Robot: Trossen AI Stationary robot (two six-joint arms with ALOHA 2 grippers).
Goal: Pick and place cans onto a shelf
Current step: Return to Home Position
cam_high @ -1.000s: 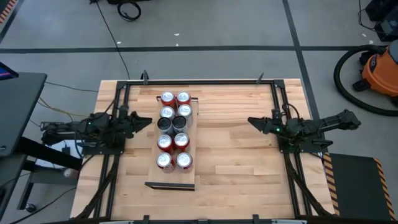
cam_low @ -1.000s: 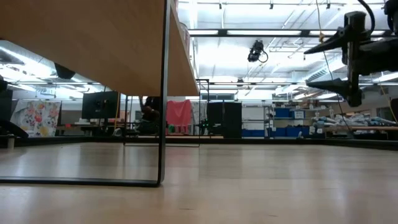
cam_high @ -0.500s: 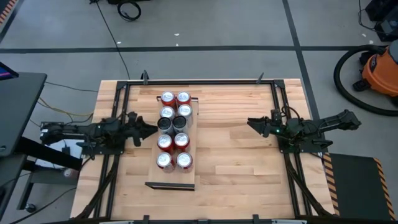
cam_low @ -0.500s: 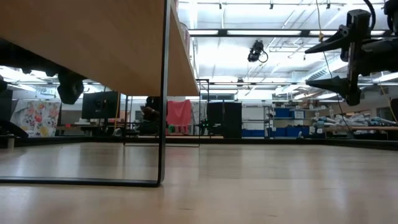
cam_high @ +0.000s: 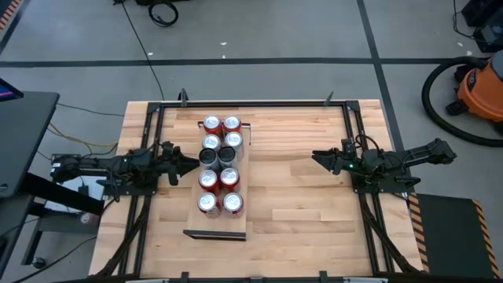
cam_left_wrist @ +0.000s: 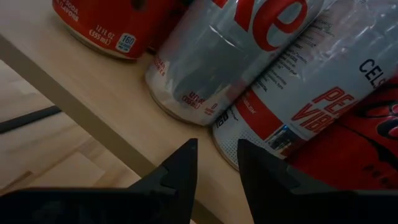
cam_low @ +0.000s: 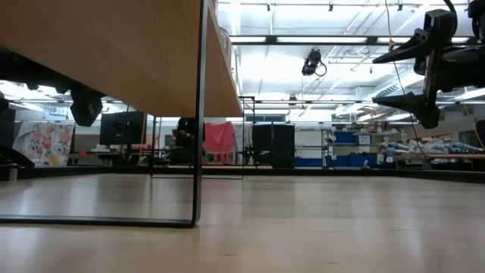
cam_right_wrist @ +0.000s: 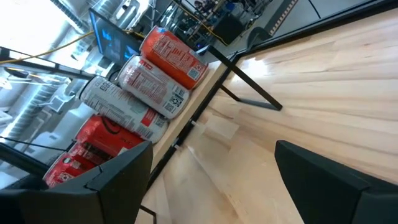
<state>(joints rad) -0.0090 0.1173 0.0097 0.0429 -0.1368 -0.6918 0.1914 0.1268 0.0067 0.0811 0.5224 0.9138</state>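
Several red, silver and black cans [cam_high: 220, 165] stand upright in two rows on the shelf [cam_high: 245, 157], a light board with dark rails at its short ends. My left gripper [cam_high: 191, 163] is level, just left of the rows. In the left wrist view it [cam_left_wrist: 216, 146] points at the foot of a silver can [cam_left_wrist: 230, 56], fingers a narrow gap apart with nothing between them. My right gripper [cam_high: 317, 157] hangs open right of the shelf, facing the cans [cam_right_wrist: 155, 68]. The low view shows the shelf [cam_low: 114, 45] from below.
Bare tabletop [cam_high: 291, 189] lies between the shelf and my right gripper [cam_low: 402, 76]. Black frame rails [cam_high: 251, 104] run round the table. The shelf's rail leg [cam_low: 201, 114] stands on the table. An orange vacuum [cam_high: 481, 86] sits on the floor beyond the right edge.
My left gripper has sunk beside the cans, rolling slightly; in the low view it now shows below the shelf board. It has kept still over the last half second. The cans and the shelf have not moved.
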